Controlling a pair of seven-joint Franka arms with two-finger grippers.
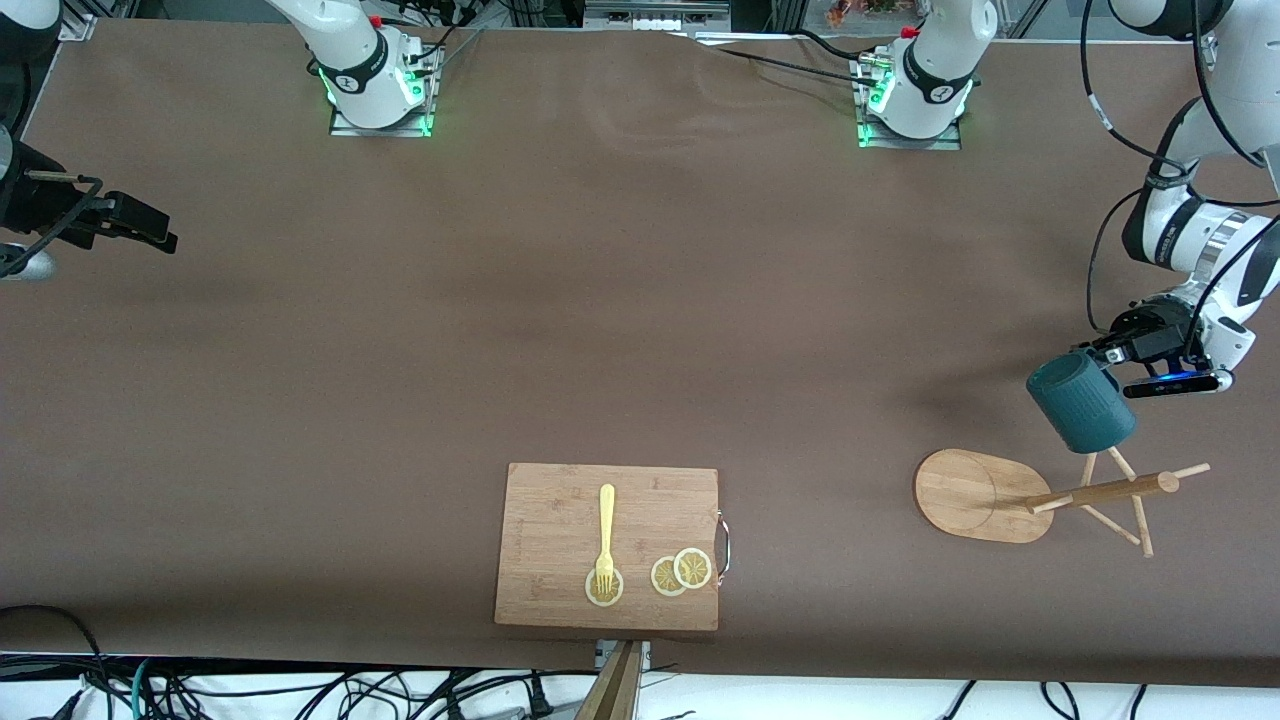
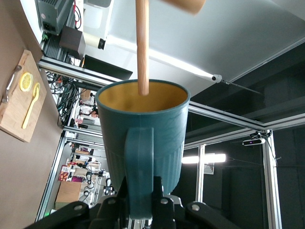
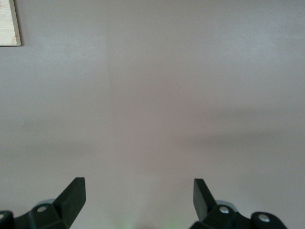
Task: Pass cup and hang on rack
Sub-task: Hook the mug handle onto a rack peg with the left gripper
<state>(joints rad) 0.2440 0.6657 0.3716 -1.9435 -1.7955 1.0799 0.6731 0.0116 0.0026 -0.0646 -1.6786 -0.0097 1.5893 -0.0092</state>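
Note:
My left gripper (image 1: 1108, 356) is shut on the handle of the dark teal cup (image 1: 1080, 405) and holds it in the air over the pegs of the wooden rack (image 1: 975, 495), at the left arm's end of the table. In the left wrist view the cup (image 2: 143, 129) shows its yellowish inside, its handle is pinched between my fingers (image 2: 116, 202), and a wooden peg (image 2: 141, 47) reaches down to its mouth. My right gripper (image 1: 150, 230) waits open and empty over bare table at the right arm's end, and it shows the same in the right wrist view (image 3: 139, 191).
A bamboo cutting board (image 1: 550, 520) lies near the front camera's edge of the table, with a yellow fork (image 1: 605, 540) and lemon slices (image 1: 680, 572) on it. Its corner shows in the right wrist view (image 3: 8, 24).

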